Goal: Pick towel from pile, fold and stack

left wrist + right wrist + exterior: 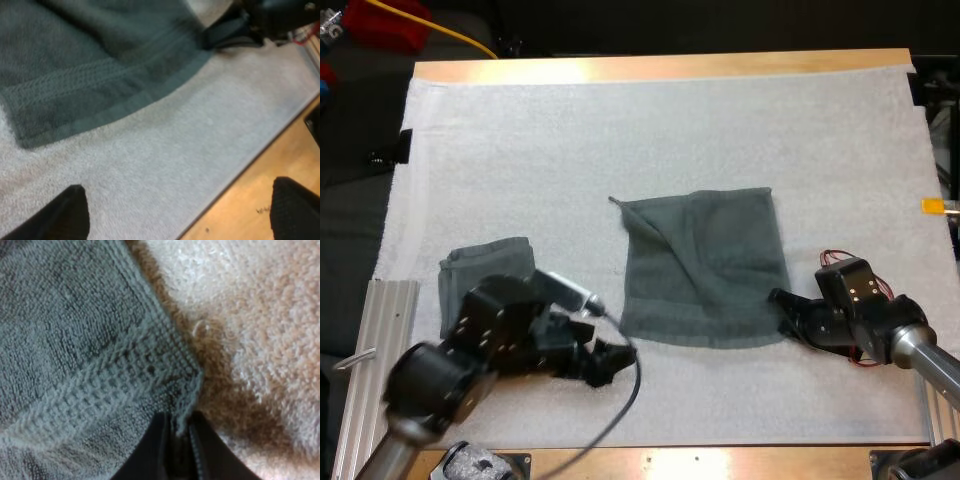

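A dark grey-green towel lies spread on the white mat, with a diagonal crease across it. My right gripper is at its near right corner and shut on that corner; in the right wrist view the two fingers pinch the towel's hemmed corner between them. My left gripper hovers high just off the towel's near left corner, open, its fingertips wide apart over bare mat beside the towel's edge. The right gripper also shows there, at the towel's near right corner.
A folded towel rests on the mat at the left, partly behind my left arm. A metal rail runs along the mat's left edge. The wooden table's front edge lies below my left gripper.
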You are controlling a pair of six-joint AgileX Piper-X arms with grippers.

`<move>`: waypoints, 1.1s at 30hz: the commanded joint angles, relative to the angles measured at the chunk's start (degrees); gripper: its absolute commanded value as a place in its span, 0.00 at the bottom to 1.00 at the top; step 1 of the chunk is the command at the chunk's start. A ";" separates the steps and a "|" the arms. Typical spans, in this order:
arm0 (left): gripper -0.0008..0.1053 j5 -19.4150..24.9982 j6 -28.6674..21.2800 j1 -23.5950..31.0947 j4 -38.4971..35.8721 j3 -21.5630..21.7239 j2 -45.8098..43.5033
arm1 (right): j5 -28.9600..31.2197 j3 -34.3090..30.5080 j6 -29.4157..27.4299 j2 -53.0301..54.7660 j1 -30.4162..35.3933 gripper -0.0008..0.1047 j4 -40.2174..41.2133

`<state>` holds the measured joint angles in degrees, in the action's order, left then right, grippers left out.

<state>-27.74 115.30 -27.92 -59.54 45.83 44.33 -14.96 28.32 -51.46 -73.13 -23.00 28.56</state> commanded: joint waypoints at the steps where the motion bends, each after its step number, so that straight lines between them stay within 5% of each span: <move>1: 0.68 0.04 0.84 -0.05 2.29 -0.60 0.75 | -0.69 0.14 -0.64 -0.22 0.05 0.01 0.07; 11: 0.68 0.04 0.44 0.17 10.48 -2.70 13.17 | -0.83 0.14 -1.36 -0.22 0.05 0.01 0.41; 17: 0.68 -0.16 -0.33 6.05 11.87 -2.84 20.85 | -1.61 0.14 -1.42 -0.22 0.05 0.01 0.41; 24: 0.68 -9.54 -5.49 11.94 12.66 -2.85 29.51 | -1.61 0.14 -1.42 -0.22 0.05 0.01 0.41; 33: 0.68 -11.12 -6.34 11.94 16.56 -2.85 39.96 | -1.61 0.14 -1.42 -0.22 0.05 0.01 0.41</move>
<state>-38.17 109.47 -16.00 -43.53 43.00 84.07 -15.61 28.32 -52.19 -73.13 -23.00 28.56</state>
